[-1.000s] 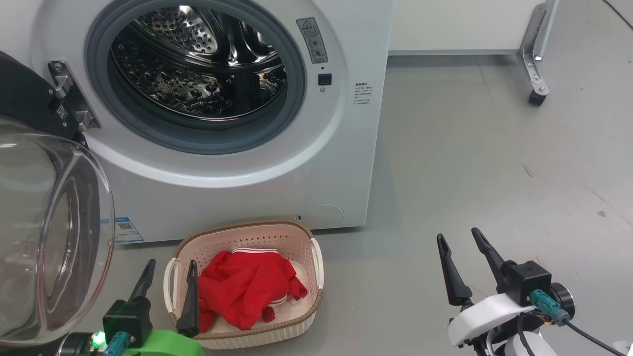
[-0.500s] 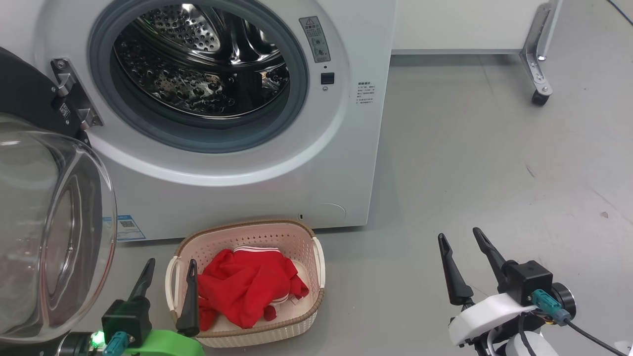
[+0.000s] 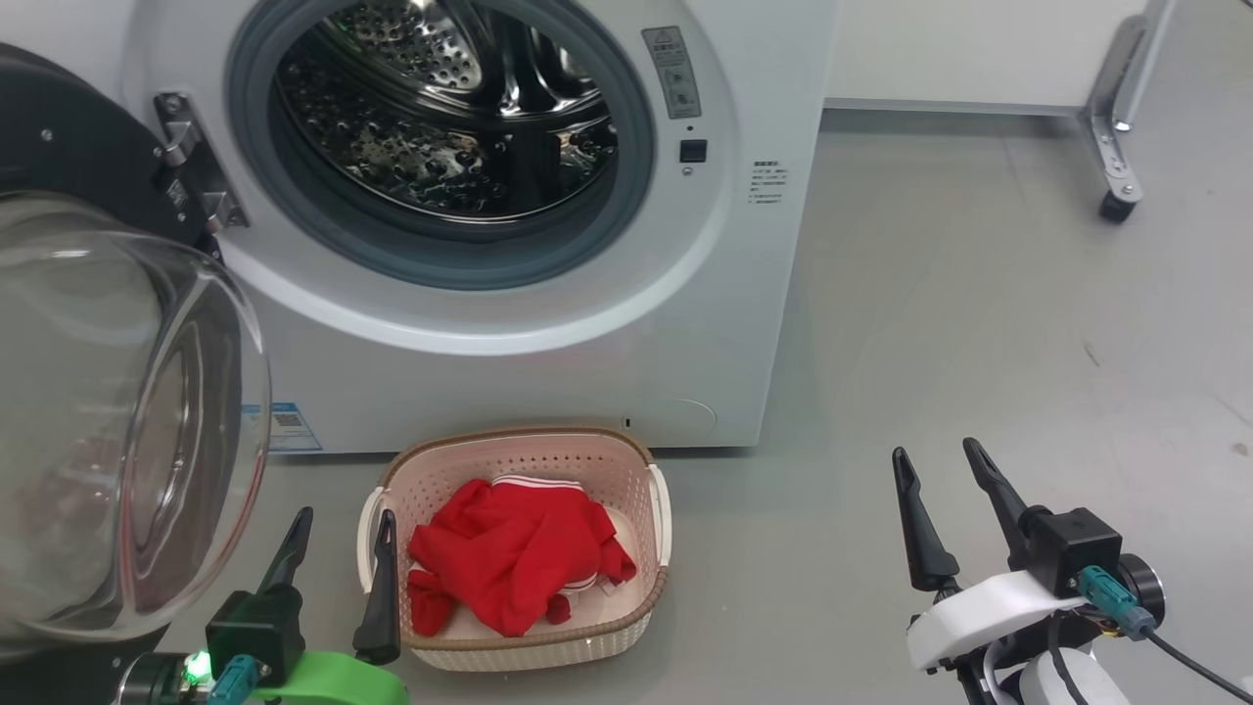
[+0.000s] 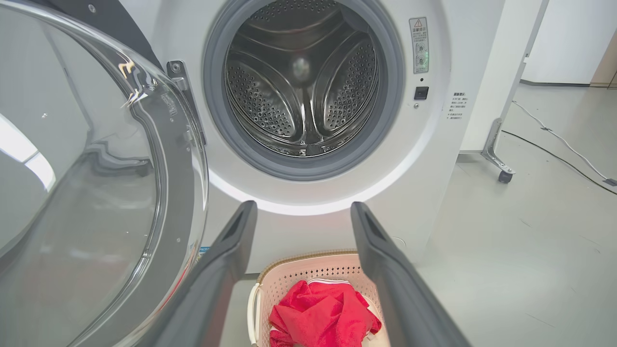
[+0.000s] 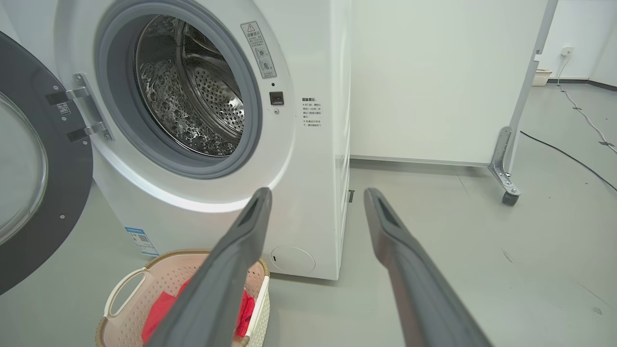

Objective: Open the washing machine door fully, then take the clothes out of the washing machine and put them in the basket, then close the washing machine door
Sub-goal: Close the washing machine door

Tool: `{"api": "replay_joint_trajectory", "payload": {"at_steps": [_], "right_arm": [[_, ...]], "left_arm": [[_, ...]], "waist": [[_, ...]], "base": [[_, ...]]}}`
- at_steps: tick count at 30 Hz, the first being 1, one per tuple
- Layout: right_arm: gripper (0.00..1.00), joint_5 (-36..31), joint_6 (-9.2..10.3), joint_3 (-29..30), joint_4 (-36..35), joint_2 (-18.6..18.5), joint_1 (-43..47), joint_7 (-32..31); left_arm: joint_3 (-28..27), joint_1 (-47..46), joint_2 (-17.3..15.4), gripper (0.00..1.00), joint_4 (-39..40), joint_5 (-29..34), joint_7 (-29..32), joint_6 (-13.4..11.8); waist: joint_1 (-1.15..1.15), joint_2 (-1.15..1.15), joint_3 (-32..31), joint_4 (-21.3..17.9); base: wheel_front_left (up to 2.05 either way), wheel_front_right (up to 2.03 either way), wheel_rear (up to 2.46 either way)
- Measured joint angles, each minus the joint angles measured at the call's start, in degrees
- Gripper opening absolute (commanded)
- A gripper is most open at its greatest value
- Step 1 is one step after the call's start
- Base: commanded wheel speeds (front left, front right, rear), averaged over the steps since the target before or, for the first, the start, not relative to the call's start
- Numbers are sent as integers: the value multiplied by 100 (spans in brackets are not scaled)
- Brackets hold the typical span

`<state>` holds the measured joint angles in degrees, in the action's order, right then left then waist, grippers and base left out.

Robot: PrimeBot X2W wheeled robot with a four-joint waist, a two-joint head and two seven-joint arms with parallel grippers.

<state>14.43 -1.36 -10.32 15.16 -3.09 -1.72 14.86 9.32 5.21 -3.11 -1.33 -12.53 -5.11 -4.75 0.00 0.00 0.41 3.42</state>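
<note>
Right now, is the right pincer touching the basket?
Apart. The head view shows bare grey floor between the right pincer and the basket.

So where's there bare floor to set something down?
Open floor lies right of the basket, between the washing machine and the right fingers, reaching the wheeled frame. Left is crowded: the washing machine door hangs beside the left fingers and basket.

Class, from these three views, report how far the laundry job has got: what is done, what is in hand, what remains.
Done: the washing machine door stands wide open, the drum shows bare steel, and the clothes lie in the basket. In hand: nothing; the left gripper and right gripper are both open and empty. Left: swinging the door shut.
</note>
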Motion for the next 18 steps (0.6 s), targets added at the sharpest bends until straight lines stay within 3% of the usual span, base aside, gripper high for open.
{"api": "replay_joint_trajectory", "payload": {"at_steps": [18], "right_arm": [[100, -48, -9, 48, -65, -51, 4, 0]], "left_arm": [[-218, -9, 2, 100, 57, -8, -109, -58]], "waist": [[0, 0, -15, 1037]], "base": [[0, 0, 0]]}}
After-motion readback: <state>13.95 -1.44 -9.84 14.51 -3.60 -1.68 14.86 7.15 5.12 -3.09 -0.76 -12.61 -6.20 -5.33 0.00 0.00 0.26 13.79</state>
